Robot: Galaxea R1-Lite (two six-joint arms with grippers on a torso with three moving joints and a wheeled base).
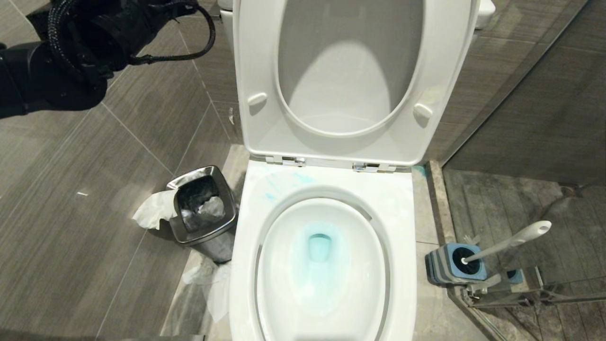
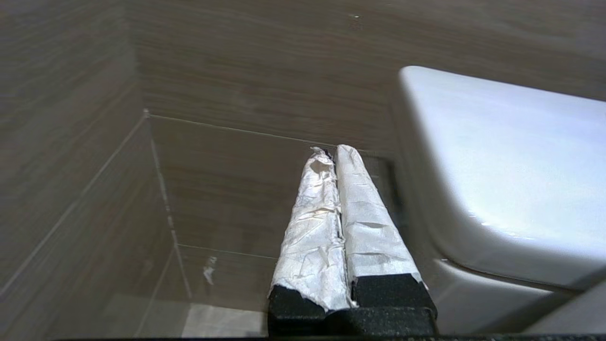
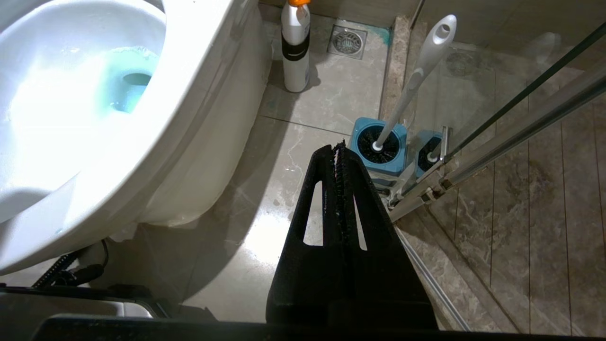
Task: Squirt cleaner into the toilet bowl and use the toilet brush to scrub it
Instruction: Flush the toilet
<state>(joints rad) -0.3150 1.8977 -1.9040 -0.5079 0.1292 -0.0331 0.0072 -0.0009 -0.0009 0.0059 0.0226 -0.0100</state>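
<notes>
The toilet bowl (image 1: 326,265) stands open, lid up, its water tinted with turquoise cleaner (image 1: 318,251), faint smears on the rim behind. The toilet brush (image 1: 509,242) sits in its blue holder (image 1: 457,265) on the floor to the robot's right, untouched. I'd judge the squirting done and scrubbing next, which calls for grasping the brush handle. The left hand (image 2: 337,156), fingers pressed together and empty, is raised beside the cistern (image 2: 511,166); the right hand (image 3: 338,151), also closed on nothing, hangs near the holder.

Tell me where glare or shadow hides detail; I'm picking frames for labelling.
Head view: evenly lit, the toilet bowl readable, blue-tinted water clear. Right wrist view: the bowl's inside glares white, and the floor carries a bright reflection and the bowl's shadow. Left wrist view: soft blur on the wall tiles.
</notes>
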